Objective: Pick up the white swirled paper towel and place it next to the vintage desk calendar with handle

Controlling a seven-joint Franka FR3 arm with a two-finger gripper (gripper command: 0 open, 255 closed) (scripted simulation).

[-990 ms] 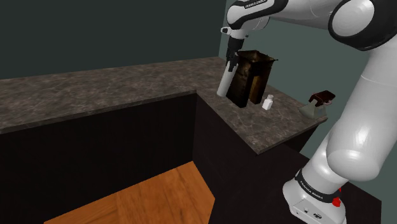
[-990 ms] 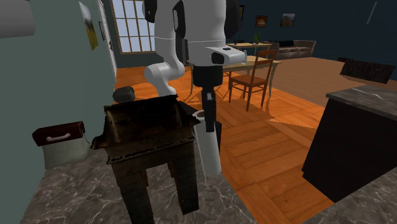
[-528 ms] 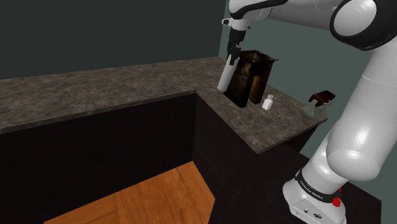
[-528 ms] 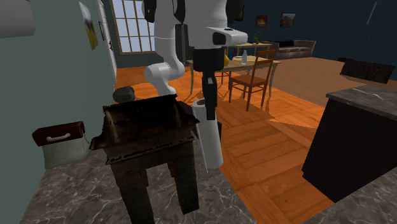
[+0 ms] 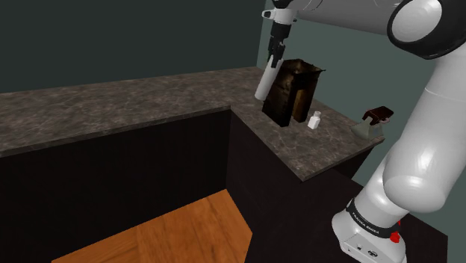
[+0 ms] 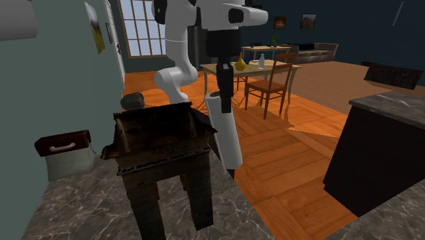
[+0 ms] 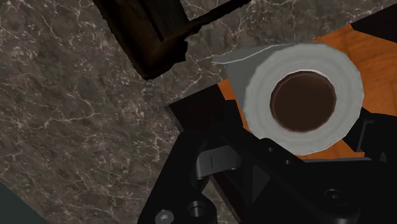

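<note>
Grips the top end of the white roll (image 5: 263,82) in the claw (image 5: 274,58), shut tight on it. Holds the roll hanging tilted beneath the claw, off the marbled table (image 5: 314,149). Hangs just beside the dark brown box (image 5: 295,93), standing on the table below and to one side of the claw.

Veined stone counter (image 5: 112,112), matt paper towel (image 6: 225,129)
</note>
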